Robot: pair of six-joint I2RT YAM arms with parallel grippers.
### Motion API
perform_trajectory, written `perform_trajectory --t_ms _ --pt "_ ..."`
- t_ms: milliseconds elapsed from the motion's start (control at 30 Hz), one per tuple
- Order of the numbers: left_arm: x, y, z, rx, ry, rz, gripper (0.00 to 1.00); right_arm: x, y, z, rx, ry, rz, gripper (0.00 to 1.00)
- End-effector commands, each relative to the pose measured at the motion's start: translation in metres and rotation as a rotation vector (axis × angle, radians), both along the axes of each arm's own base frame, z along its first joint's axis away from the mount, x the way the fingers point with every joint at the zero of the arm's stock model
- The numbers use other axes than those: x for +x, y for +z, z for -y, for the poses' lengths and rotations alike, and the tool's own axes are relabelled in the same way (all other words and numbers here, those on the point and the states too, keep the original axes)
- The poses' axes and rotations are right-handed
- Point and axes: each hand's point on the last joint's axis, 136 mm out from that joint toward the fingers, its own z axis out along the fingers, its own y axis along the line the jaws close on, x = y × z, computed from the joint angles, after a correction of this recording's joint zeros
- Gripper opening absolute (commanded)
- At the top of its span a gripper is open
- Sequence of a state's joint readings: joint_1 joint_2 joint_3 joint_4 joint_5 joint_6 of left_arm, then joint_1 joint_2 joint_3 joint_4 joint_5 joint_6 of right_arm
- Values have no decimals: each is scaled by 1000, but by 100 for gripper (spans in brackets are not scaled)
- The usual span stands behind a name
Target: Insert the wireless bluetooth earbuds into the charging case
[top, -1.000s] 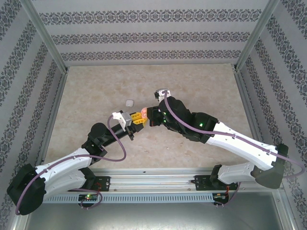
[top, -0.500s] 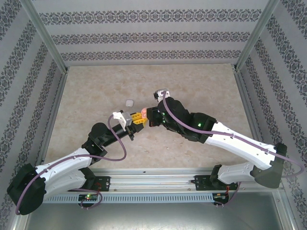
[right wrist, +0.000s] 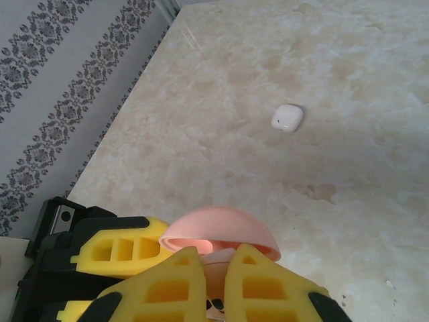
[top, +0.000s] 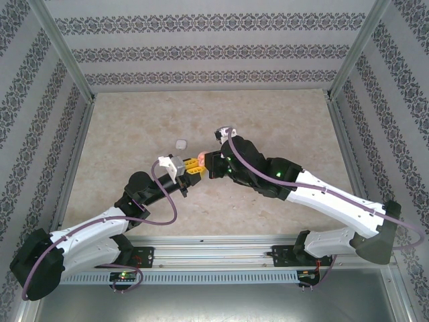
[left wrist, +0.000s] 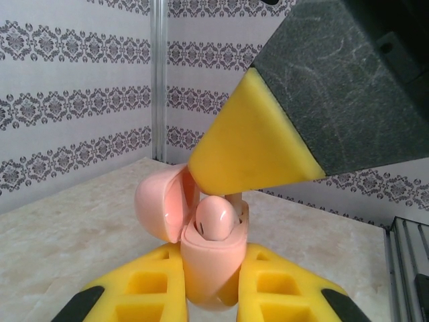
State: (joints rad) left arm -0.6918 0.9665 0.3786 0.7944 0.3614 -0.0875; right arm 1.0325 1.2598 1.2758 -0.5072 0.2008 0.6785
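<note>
In the left wrist view, the lower sides of the case (left wrist: 211, 258) are covered by the left gripper (left wrist: 213, 272), and the lid's top by a finger (left wrist: 248, 144) of the right gripper (right wrist: 216, 258). From the right wrist, the case body is hidden behind that gripper. From above, the white box on the table is too small for detail.

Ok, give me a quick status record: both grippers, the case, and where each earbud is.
left gripper: shut on the charging case, held between its yellow fingers
lid: hinged open
seated earbud: sitting in the case's well
right gripper: jaws nearly together, directly over the open case; whether it grips the seated earbud cannot be told
other earbud: not clearly in view
left to do: finish the work at the open case
</note>
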Motion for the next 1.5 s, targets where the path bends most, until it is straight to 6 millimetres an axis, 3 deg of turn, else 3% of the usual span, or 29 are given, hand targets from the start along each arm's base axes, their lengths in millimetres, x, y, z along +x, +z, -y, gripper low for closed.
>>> perform_trajectory --t_ms 0,433,600,700,867,1033,1467 --pt "-3 48 -7 -116 6 112 0 -10 -29 11 -123 21 -89 11" --pt "-3 50 -6 -120 0 111 0 -7 -33 14 -132 -16 -147 15" --pt "-4 49 -5 -120 -9 108 0 -4 -31 16 -153 -16 -155 5" --pt "-5 48 -5 -120 -13 107 0 -3 -33 18 -177 -15 -172 4" --pt "-6 48 -4 -118 -18 110 0 -4 -40 18 -199 -9 -208 15" --pt "-6 48 -4 -118 -18 108 0 -2 -34 16 -187 -14 -199 25" --pt "-6 44 -5 -111 -14 98 0 2 -17 10 -154 -3 -190 35"
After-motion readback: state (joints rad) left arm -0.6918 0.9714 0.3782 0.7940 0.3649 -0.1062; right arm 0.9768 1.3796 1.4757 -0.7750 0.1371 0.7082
